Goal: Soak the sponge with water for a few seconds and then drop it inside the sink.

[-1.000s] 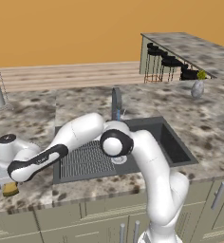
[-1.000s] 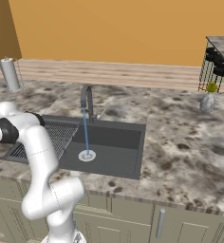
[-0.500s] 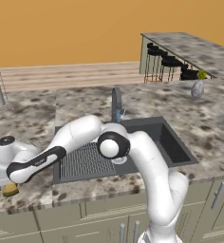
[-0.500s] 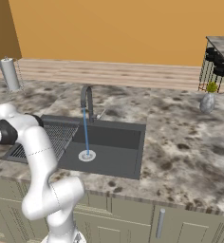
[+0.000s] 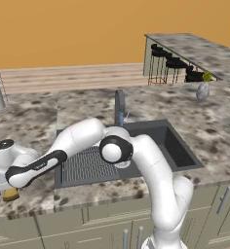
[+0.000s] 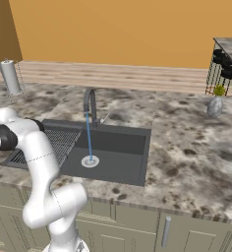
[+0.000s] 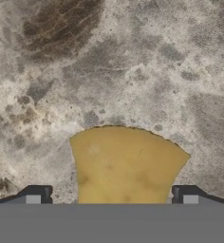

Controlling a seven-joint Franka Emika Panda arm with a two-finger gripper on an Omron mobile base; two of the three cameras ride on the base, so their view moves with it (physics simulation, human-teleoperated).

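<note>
One sponge (image 7: 126, 163) lies on the counter (image 5: 29, 124) near its front left edge, left of the sink (image 6: 115, 147); the gripper (image 7: 111, 195) is released, fingertips (image 7: 35, 193) straddling the sponge without contact; one water (image 6: 89, 140) stream falls from the faucet (image 6: 91, 104) to the sink's drain (image 6: 90, 161); one wire grate (image 5: 87, 163) occupies its left part.

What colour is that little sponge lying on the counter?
Yellow-orange. The sponge shows best in the hand view, lying on the speckled counter.

Water (image 6: 89, 138) into sink (image 6: 123, 142) (drainward)
</note>
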